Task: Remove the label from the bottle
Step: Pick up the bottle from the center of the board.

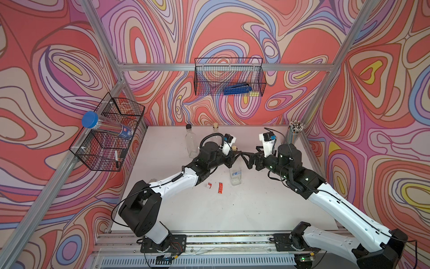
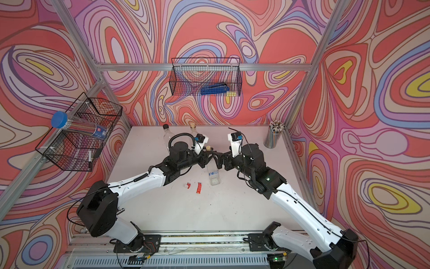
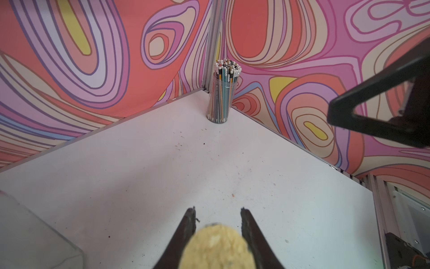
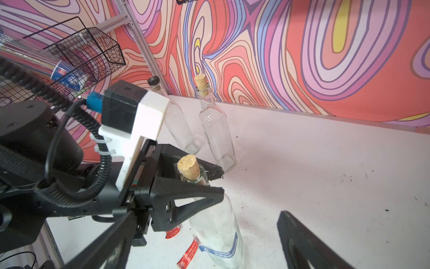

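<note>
Near the middle of the table [image 1: 209,214], as both top views show it, the bottle [image 1: 235,179] stands upright with its cork [image 4: 189,166] in. The left gripper [image 4: 217,182] is pressed together on the neck just under the cork, so it pinches the bottle and steadies it. The right gripper [image 1: 244,159] is at about 3 o'clock from the neck, spread wide and holding nothing.

The label [image 4: 218,251], white with blue print, sits low on the body and is not yet off. I judge that the step in hand is holding the bottle firm, and peeling comes next. That move asks the right gripper to go down past the left one, catch an edge of the label, and pull while the neck grip resists tilting. Glass is smooth, so the bottle may turn.

Two red scraps [image 1: 220,187] lie at about 8 o'clock from the bottle base, near but apart. Two more bottles [image 4: 216,130] stand between 10 and 11 o'clock, and a pencil cup [image 1: 293,132] is in the corner at 2 o'clock, well apart. Toward 6 o'clock the table is bare up to its front edge, which gives room for pulling.
</note>
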